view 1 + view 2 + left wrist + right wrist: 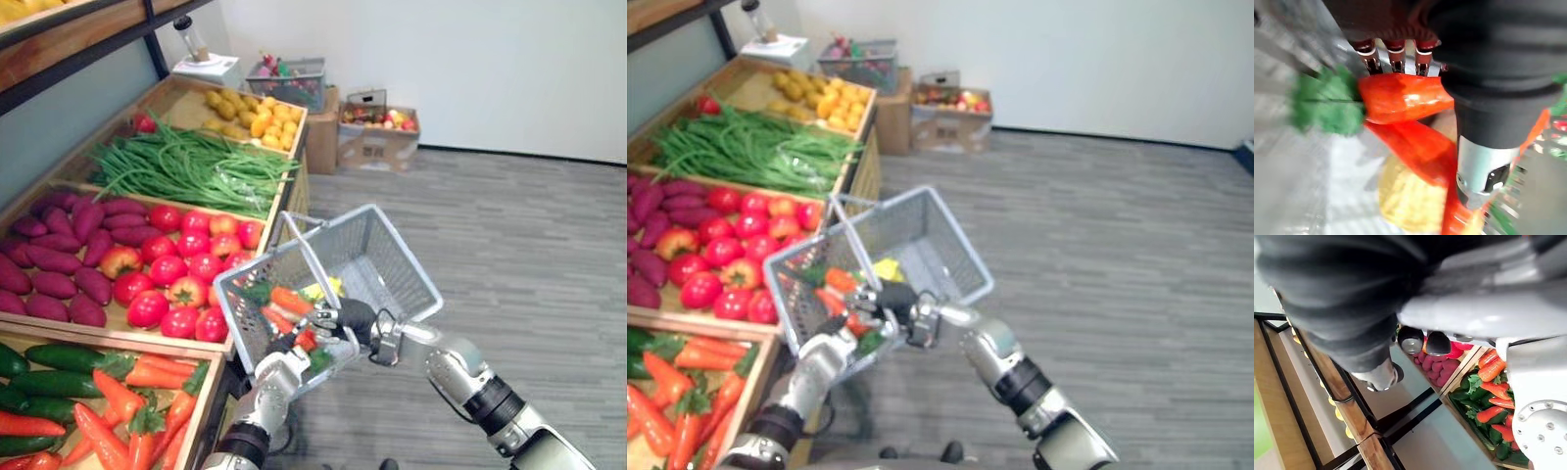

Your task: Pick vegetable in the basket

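Left wrist: carrot (pixel 1405 95) in robot hand (pixel 1395 62)

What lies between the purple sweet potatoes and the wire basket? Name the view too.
The red tomatoes fill the stretch between the purple sweet potatoes and the wire basket, as the left eye view shows.
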